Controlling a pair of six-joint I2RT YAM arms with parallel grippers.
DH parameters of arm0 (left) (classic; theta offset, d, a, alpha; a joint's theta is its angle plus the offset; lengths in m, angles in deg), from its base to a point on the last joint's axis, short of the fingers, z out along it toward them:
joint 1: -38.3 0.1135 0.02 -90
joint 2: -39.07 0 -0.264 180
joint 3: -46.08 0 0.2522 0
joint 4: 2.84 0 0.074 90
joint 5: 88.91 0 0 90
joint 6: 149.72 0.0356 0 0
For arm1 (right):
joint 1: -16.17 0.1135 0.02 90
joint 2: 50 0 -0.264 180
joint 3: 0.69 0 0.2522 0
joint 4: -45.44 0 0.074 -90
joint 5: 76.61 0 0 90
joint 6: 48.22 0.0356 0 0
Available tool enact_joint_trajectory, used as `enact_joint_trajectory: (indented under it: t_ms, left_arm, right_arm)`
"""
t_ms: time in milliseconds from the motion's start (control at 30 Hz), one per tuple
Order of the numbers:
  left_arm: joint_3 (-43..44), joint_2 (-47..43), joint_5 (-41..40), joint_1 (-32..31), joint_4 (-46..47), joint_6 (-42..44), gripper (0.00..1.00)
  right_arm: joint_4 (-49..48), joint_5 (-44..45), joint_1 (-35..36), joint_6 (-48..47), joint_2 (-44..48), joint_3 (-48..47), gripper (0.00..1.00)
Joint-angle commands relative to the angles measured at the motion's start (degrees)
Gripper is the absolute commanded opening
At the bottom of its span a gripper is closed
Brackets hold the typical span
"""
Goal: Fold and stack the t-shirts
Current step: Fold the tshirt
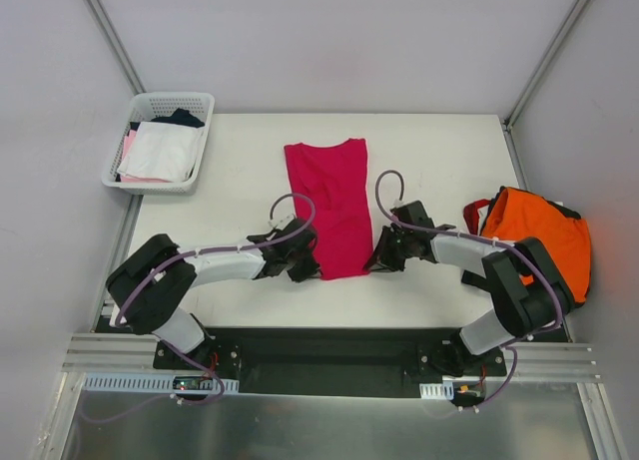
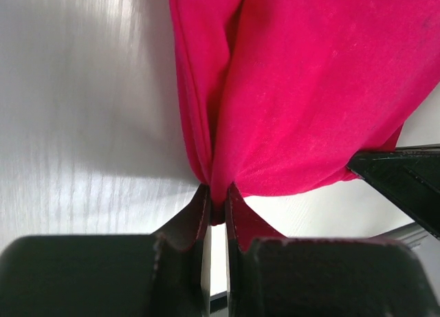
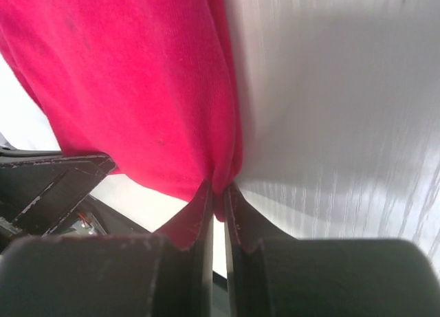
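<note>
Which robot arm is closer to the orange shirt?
Right. The right arm lies beside the orange shirt; the left arm is beyond the crimson shirt, farther away.

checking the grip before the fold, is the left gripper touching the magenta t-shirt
Touching. The left wrist view shows the left gripper shut on a pinch of the magenta t-shirt, cloth bunched between its fingertips.
</note>
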Motion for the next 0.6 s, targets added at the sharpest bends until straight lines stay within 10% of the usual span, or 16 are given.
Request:
enact_joint_trajectory:
  t_ms: [0, 567]
  left_arm:
    - [-2.1, -5.1, 1.2, -2.8, -6.8, -0.5, 0.00]
    - [-0.8, -19.7, -3.0, -9.8, -21.2, -3.2, 0.00]
  right_arm:
    - [8.8, 4.1, 2.2, -0.5, 4.7, -0.4, 0.06]
    - [25.8, 10.5, 10.8, 3.0, 25.0, -3.3, 0.06]
